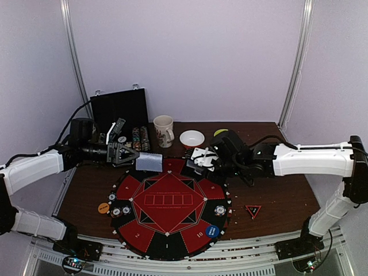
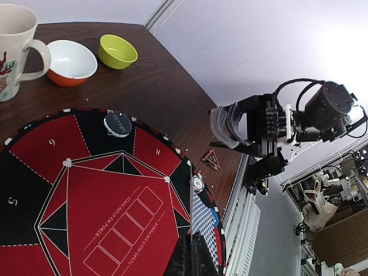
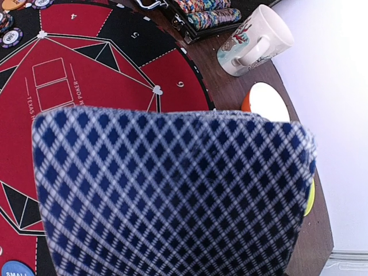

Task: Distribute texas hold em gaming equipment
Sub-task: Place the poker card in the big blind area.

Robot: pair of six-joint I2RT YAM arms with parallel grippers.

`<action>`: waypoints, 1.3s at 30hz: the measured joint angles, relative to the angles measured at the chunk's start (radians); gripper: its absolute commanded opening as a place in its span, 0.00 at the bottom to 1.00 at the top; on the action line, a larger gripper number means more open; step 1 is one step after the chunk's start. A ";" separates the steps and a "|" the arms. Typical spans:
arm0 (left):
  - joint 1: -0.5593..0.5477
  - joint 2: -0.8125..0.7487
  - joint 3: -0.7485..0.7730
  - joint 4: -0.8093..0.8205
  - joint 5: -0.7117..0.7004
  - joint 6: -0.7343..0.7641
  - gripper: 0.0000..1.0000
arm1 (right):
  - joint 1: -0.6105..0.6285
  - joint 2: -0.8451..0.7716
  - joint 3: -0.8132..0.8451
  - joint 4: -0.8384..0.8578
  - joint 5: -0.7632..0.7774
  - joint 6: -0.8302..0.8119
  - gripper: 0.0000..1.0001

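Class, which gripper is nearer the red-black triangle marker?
Right. The right gripper hangs beyond and left of the triangle marker; the left gripper is farther off, past the mat's far-left edge.

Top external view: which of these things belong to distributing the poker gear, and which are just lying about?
Part of the job:
single card
card deck
striped chips
orange disc
blue disc
triangle marker

Just lying about:
mug
white bowl
green bowl
round mat, which is only the surface
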State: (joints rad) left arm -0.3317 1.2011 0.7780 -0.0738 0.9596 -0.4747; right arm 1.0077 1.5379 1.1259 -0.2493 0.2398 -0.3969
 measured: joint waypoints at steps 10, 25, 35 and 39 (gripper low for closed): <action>-0.001 -0.085 -0.062 -0.114 -0.023 0.046 0.00 | -0.026 -0.056 -0.007 -0.060 0.000 0.000 0.49; -0.268 -0.053 -0.064 -0.138 -0.081 0.046 0.00 | -0.045 -0.065 -0.008 -0.100 -0.017 -0.005 0.49; -0.508 0.142 -0.034 -0.080 -0.116 0.035 0.00 | -0.055 -0.101 -0.055 -0.111 -0.020 -0.015 0.49; -0.610 0.262 0.008 -0.031 -0.126 0.035 0.00 | -0.055 -0.136 -0.091 -0.112 -0.031 -0.011 0.50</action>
State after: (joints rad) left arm -0.9413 1.4635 0.7856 -0.1051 0.8333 -0.4400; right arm 0.9531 1.4017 1.0351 -0.3614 0.2089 -0.4084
